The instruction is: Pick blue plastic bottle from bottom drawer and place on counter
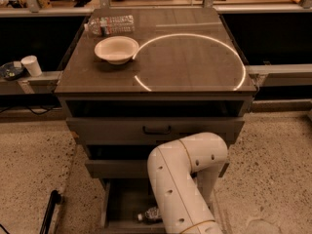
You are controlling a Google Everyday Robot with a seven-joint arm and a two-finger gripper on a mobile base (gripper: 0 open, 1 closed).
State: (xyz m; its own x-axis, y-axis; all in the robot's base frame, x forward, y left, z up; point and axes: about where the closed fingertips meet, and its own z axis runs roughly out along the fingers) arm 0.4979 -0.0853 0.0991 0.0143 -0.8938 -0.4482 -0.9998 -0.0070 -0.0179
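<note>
Both jaws hidden behind arm [181,189].

One camera, set high in front of the cabinet [97,128], tilted down and facing it. At mid range the bench [195,67] fills the upper frame. Close at bottom centre, the white arm [180,189] blocks part of the bottom drawer [122,204] and hides the tool.

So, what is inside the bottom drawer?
A small bottle lies on its side near the front of the bottom drawer. The white arm covers the right part, and the tool is hidden behind it.
</note>
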